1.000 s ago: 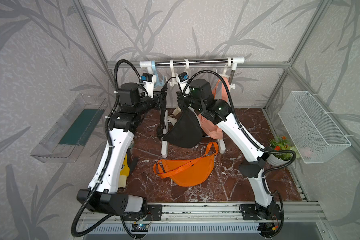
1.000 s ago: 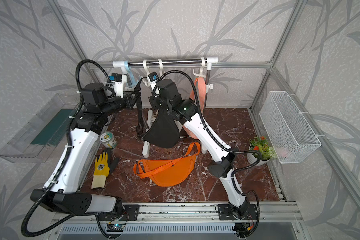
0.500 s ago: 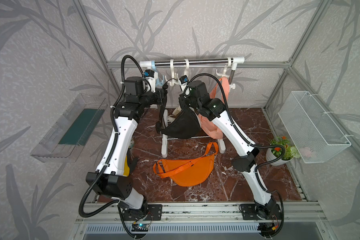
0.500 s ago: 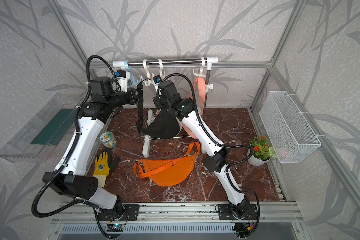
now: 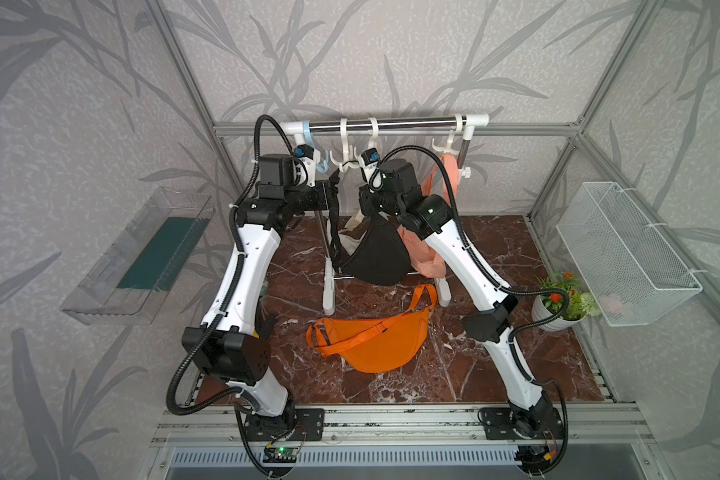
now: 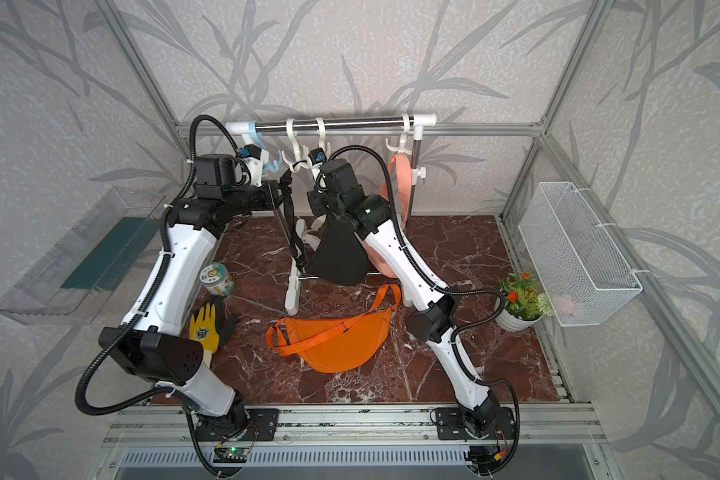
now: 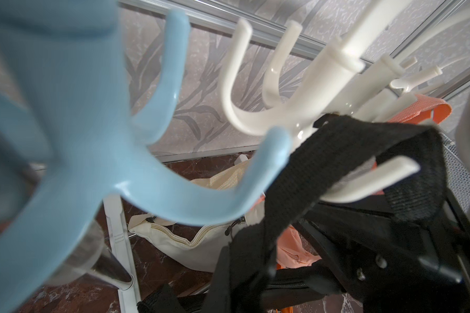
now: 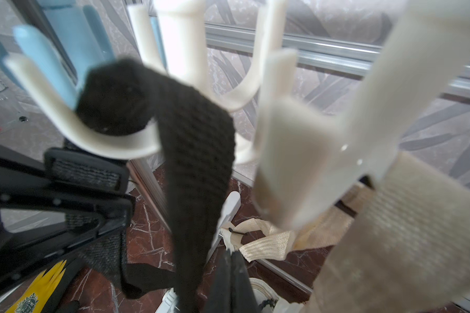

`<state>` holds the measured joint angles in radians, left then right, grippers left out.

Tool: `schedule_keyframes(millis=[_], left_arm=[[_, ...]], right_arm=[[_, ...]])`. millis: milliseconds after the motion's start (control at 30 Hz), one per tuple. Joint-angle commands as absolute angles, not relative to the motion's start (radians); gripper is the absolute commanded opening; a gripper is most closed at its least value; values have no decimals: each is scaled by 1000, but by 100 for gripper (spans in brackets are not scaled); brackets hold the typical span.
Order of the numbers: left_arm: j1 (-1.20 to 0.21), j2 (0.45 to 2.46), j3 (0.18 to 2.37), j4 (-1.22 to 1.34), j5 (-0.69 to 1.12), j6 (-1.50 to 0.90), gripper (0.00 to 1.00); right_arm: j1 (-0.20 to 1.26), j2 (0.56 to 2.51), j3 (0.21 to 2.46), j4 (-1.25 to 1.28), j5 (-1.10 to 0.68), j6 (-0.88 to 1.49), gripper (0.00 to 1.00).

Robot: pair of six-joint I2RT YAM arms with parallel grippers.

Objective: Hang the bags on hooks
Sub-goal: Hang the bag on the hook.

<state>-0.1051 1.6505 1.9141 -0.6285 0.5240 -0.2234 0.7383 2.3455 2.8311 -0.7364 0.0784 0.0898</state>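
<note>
The black bag (image 5: 375,257) (image 6: 337,257) hangs in the air between both arms, just below the rail. Its strap (image 8: 196,151) (image 7: 337,160) lies looped over a prong of a white hook (image 8: 92,135) (image 5: 345,162) (image 6: 294,162). My left gripper (image 5: 332,195) (image 6: 281,195) (image 7: 244,271) is shut on the strap right beside that hook, and the rest of the strap dangles below it. My right gripper (image 5: 368,205) (image 6: 319,203) (image 8: 232,284) is shut on the bag's top corner, with its fingers pressed together.
The rail (image 5: 391,122) also carries a blue hook (image 5: 323,162) and a peach bag (image 5: 445,178). A cream bag (image 5: 352,232) hangs behind. An orange bag (image 5: 375,336), yellow glove (image 6: 204,328), jar (image 6: 215,280) and plant pot (image 5: 558,307) are on the floor. A wire basket (image 5: 624,257) is on the right wall.
Both arms have come down and reached back toward the rail, carrying the black bag along. The strap has come to the white hook.
</note>
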Motion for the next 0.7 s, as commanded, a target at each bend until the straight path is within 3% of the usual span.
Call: schedule_keyframes(millis=[0, 67, 233, 333, 567, 667], left_arm=[[-100, 1633, 1901, -637, 555, -229, 0], [-100, 1613, 1872, -621, 567, -217, 0], [-100, 1512, 1741, -497, 556, -192, 42], [-100, 1449, 1656, -391, 545, -187, 59], [-100, 1306, 1453, -107, 529, -190, 64], [-101, 1248, 1360, 2, 499, -186, 65]], right_arm=[[736, 2347, 2824, -760, 52, 103, 0], [736, 2331, 2805, -769, 44, 99, 5], [741, 2244, 2706, -752, 30, 75, 43], [744, 2166, 2602, -697, 26, 61, 54], [747, 1923, 2302, -609, 79, 52, 61], [749, 1729, 1959, -494, 158, 42, 62]])
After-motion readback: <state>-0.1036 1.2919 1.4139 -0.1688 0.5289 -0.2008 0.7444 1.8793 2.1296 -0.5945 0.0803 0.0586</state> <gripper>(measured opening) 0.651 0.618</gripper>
